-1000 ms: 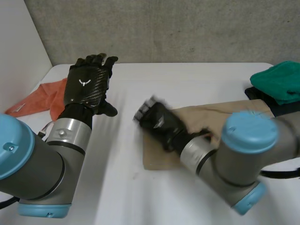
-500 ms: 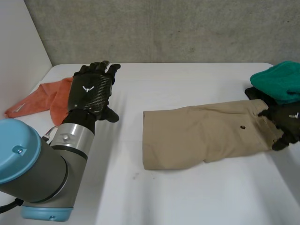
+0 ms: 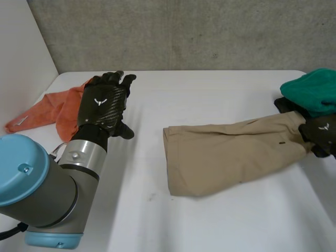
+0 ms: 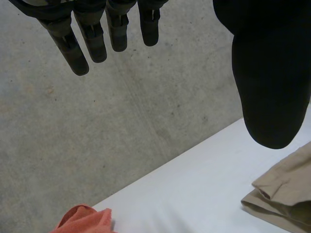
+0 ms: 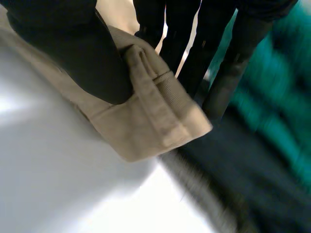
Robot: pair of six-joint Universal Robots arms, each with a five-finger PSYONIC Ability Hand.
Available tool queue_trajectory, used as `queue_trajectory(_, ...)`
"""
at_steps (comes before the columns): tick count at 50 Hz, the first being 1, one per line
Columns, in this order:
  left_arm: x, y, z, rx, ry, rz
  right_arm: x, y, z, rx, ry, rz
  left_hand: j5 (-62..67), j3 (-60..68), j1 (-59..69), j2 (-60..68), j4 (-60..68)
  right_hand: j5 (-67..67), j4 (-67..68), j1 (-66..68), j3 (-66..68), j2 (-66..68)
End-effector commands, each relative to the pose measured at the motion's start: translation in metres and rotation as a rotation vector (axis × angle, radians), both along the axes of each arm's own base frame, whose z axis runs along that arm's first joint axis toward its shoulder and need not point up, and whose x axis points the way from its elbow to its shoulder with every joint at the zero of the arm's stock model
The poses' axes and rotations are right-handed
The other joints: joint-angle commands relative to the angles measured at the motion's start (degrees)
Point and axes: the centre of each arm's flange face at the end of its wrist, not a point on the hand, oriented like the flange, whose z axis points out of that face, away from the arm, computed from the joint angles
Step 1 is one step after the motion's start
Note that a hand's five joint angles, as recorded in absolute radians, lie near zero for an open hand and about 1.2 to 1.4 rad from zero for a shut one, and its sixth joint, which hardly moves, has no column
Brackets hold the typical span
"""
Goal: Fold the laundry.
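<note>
Trousers (image 3: 231, 152), tan, lie stretched out flat on the white table (image 3: 210, 89), already doubled leg on leg by the look of it. My right hand (image 3: 320, 136) has the narrow end of the trousers: in its wrist view the thumb presses down on the stitched band and the fingers sit on the other side of the cloth, so it's a pinch grip on that end. I read that hold as starting the next fold, with the end being lifted to go over toward the wide end.

My left hand (image 3: 102, 105) hangs above the table, well apart from the wide end of the trousers, fingers straight and spread, holding nothing. I judge it's waiting to take that free end or pin it.

A green cloth (image 3: 310, 89) sits on a dark garment (image 3: 286, 105) just beside the pinched end of the trousers (looks like the done pile, though I can't confirm). It's close enough that the right hand's fingers could snag it. An orange cloth (image 3: 50, 110) lies crumpled well apart from the trousers, beyond the left hand, probably next in line.

Progress guess: mid-fold, and the trousers need at least one more crosswise fold.
</note>
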Motion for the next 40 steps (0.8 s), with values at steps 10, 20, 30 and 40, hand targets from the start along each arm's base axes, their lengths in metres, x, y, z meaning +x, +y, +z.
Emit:
queue_trajectory(10,0.002,-0.001,0.001,-0.003,0.002,0.005,0.196,0.120,0.044,-0.344,0.205,0.654,-2.8,-2.2,-0.9,-1.9,-1.6,13.4,11.4,17.2,11.7,12.5)
queue_trajectory(20,0.000,-0.002,0.006,-0.019,0.007,0.003,0.232,0.175,-0.002,-0.299,0.285,0.876,-2.8,-2.2,-0.9,-1.9,-1.6,-14.5,-16.5,-10.7,-16.2,-15.4)
queue_trajectory(30,-0.023,-0.009,0.042,-0.107,0.071,-0.038,0.223,0.162,0.059,-0.099,-0.176,0.736,-2.4,-1.8,-0.5,-1.5,-1.3,-56.6,-58.6,-52.8,-58.3,-57.5)
queue_trajectory(40,-0.097,0.002,0.016,0.011,-0.015,-0.217,0.155,0.086,0.105,0.148,-0.662,0.350,-2.6,-2.0,-0.7,-1.7,-1.4,-56.6,-58.6,-52.8,-58.3,-57.5)
